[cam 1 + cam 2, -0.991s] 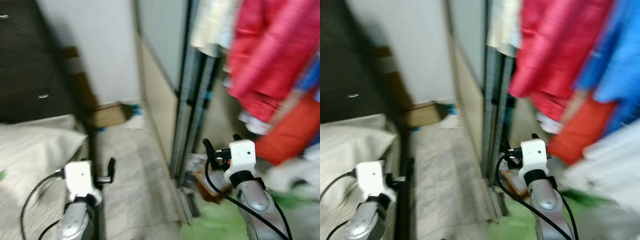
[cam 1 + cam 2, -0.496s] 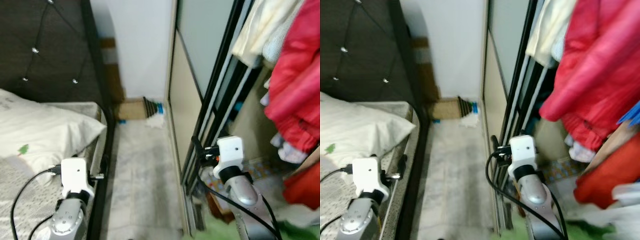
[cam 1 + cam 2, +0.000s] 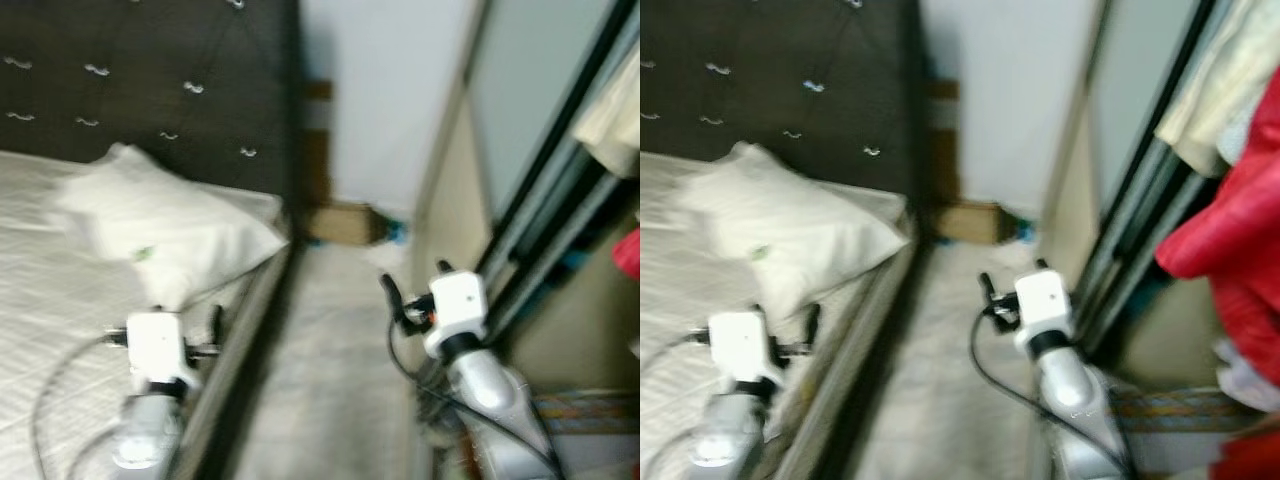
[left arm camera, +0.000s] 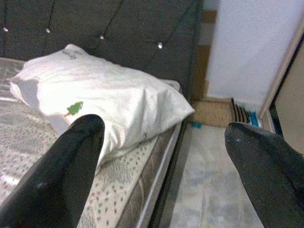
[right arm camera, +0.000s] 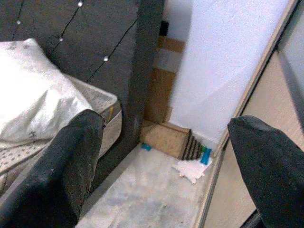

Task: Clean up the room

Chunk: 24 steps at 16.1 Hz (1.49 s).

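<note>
Filling more of the view than before, bed [image 3: 60,300] and pillow [image 3: 170,225]; both tools [image 4: 161,156] [image 5: 166,156] wide, empty.

i see a dark padded headboard [image 4: 118,33] with shiny studs, a soft white cloth pillow [image 4: 109,102], a speckled fabric mattress [image 4: 114,190], a matt cardboard box [image 5: 164,137], pale marbled floor [image 5: 142,199], and glossy red clothing [image 3: 1230,240].

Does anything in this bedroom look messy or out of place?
Yes. A crumpled white scrap lies on the floor at the end of the gap between the bed and the wardrobe, beside a cardboard box pushed against the wall. The pillow sits askew, its corner poking over the mattress edge.
</note>
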{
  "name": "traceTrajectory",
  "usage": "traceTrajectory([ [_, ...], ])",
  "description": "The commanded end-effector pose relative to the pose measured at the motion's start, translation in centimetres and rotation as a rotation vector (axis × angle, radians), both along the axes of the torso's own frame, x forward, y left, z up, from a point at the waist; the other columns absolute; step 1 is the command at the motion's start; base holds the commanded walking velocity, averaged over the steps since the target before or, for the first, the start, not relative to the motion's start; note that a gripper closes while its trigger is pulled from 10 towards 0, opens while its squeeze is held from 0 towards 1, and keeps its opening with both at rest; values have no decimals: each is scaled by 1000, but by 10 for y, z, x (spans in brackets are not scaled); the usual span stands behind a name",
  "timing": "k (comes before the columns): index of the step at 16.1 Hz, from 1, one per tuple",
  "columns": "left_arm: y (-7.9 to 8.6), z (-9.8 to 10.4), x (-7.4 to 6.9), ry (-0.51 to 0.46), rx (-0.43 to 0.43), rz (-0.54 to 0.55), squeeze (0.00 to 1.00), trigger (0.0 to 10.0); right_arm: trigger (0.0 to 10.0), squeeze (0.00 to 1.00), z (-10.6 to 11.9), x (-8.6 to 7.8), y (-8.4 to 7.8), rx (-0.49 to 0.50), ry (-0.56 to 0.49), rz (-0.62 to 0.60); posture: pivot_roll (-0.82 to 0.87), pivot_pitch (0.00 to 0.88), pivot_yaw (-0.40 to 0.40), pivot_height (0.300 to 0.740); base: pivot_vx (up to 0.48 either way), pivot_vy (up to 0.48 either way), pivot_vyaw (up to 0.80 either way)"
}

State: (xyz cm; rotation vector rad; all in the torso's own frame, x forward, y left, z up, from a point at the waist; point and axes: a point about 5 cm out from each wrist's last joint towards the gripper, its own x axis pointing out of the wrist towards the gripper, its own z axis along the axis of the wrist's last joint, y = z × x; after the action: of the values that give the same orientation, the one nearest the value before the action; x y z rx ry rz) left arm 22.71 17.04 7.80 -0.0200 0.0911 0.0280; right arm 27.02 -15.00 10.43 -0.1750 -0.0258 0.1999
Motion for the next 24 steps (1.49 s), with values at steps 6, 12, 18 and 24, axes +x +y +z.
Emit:
traceTrajectory([
  [6,0,5,2,-20,-19,-14,0,10000,10000,0,-1,1,4,11,0,10,18,76,-35,740,0,0,765],
  [12,-3,5,3,-17,-29,-27,0,10000,10000,0,1,2,3,5,-8,8,15,79,-34,740,0,0,763],
  [18,-5,7,3,-34,-38,-49,0,10000,10000,0,1,0,6,41,-11,25,15,79,-34,740,0,0,636],
  [24,-8,7,3,-38,-42,-81,0,10000,10000,0,1,1,6,20,-18,35,10,77,-33,740,153,0,0],
])
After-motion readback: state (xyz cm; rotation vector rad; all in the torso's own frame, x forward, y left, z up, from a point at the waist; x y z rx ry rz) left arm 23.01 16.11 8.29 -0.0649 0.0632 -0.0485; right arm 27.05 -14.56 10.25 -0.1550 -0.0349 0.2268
